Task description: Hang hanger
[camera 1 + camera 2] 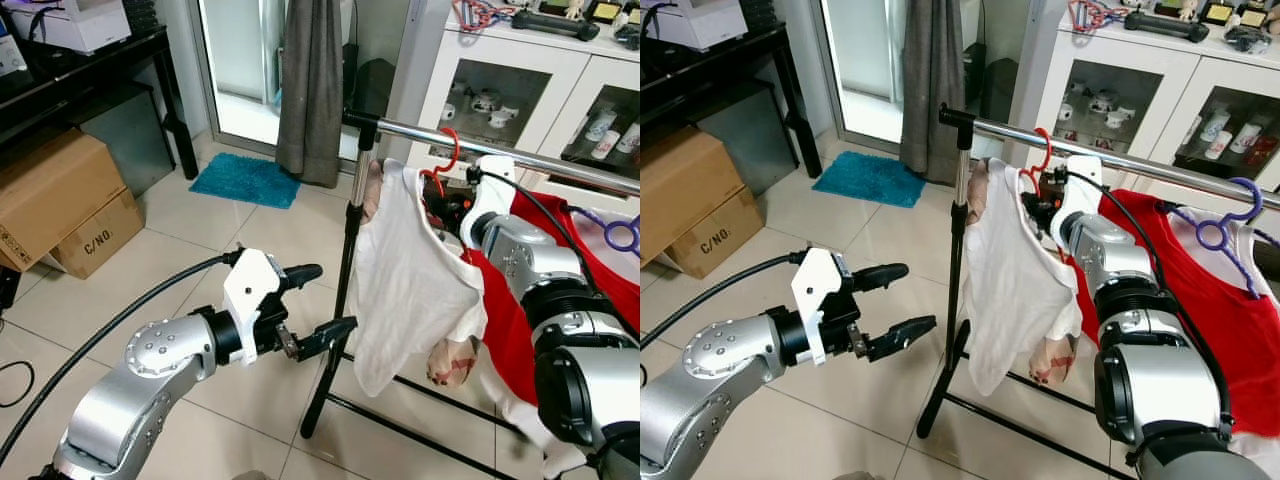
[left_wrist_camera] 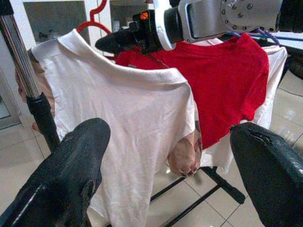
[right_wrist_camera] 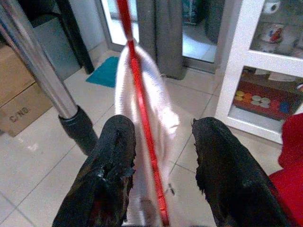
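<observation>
The red hanger [image 1: 1039,160] with a white shirt [image 1: 1012,290] hooks over the rail [image 1: 1120,158]. The right gripper [image 3: 161,165] straddles it, fingers apart. The left gripper [image 1: 888,305] hovers open, empty, beside the rack's post [image 1: 952,280]; a red shirt [image 1: 1180,290] hangs behind.

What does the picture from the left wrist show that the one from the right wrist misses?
Left wrist only: the whole white shirt front, the red shirt behind it, and the right tool up at the hanger. Right wrist only: the blue mat, cardboard box and white cabinet. Both share the red hanger, white shirt and chrome rail.
</observation>
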`<state>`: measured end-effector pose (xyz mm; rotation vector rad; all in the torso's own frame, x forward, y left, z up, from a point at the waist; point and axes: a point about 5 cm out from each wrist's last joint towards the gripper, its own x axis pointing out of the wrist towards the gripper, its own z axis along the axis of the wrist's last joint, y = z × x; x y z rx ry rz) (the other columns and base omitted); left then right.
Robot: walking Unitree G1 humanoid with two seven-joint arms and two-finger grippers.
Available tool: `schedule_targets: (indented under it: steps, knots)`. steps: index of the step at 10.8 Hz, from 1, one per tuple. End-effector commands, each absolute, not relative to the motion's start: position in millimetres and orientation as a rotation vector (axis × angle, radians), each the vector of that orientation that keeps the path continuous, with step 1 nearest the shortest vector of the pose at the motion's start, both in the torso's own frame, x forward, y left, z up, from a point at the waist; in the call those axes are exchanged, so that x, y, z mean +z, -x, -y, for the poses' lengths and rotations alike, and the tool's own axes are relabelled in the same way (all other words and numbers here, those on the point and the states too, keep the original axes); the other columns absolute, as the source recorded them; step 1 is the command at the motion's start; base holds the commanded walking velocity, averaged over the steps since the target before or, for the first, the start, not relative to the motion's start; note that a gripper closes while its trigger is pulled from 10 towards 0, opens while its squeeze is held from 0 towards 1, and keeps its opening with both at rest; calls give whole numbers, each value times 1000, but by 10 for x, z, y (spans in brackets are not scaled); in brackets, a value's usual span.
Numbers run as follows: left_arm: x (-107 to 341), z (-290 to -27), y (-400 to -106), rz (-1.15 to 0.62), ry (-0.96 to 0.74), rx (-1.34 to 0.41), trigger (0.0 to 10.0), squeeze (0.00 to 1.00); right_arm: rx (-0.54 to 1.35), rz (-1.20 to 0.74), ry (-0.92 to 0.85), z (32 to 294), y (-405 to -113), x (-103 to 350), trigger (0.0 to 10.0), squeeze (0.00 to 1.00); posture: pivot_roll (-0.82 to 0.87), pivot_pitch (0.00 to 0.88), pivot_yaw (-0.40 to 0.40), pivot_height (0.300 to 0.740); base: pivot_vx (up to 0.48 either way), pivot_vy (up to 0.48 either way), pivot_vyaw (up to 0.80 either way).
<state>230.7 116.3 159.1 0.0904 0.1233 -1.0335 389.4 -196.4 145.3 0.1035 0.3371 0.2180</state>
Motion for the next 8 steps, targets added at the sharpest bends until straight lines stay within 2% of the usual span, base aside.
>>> schedule_targets:
  steps: [1,8]
  knots:
    - [1618,-1137,-2276,-118,-96,-1063,10000,0,231,-310,-83,1970,-3935,1551,0,0,84,0,-25,740,0,0,0]
    - [1617,-1138,-2279,-126,-103,-1081,10000,0,241,-314,-79,1933,-3959,1541,0,0,89,0,-22,740,0,0,0]
